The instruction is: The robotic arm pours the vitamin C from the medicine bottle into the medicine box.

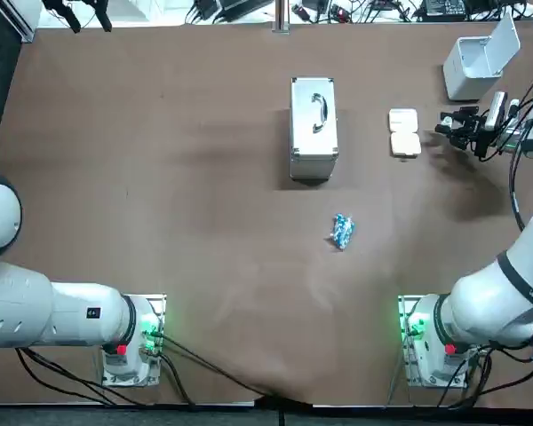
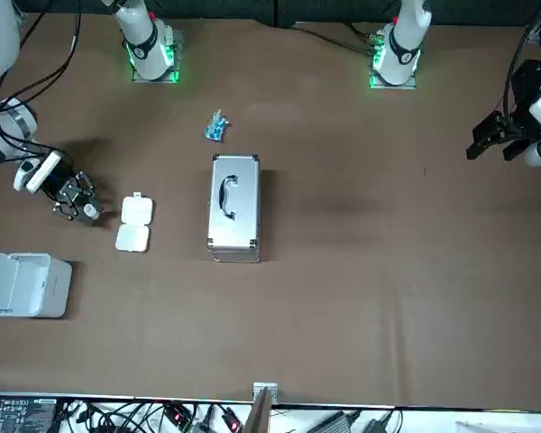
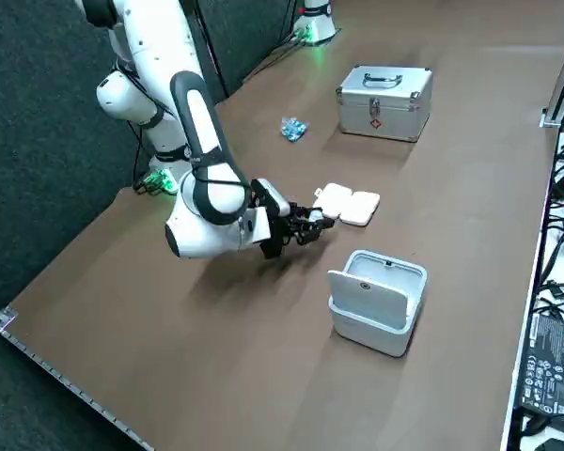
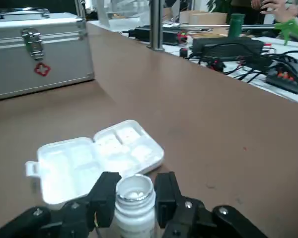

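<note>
One bottle in tool beside box

The medicine bottle is white and uncapped, with pale tablets showing in its mouth. It is roughly upright, clamped between the black fingers of the right gripper, just beside the medicine box. The box is white plastic and lies open and flat on the desk, its small compartments facing up.
</note>
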Robot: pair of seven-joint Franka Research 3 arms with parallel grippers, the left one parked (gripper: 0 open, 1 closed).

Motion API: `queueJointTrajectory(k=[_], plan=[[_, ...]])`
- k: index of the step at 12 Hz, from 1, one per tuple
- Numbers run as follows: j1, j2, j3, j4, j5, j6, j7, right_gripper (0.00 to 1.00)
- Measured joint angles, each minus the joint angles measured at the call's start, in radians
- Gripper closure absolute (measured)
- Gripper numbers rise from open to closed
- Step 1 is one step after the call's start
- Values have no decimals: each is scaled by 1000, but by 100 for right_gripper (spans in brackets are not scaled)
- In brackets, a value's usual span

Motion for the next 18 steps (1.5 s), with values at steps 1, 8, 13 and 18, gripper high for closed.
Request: queueJointTrajectory(k=[1, 8, 13, 18], plan=[[-1, 21, 0, 15, 23, -12, 0, 58], [-9, 169, 1, 94, 103, -114, -2, 58], [-11, 195, 1, 95, 107, -153, -4, 58], [-18, 195, 1, 101, 107, -154, -3, 19]])
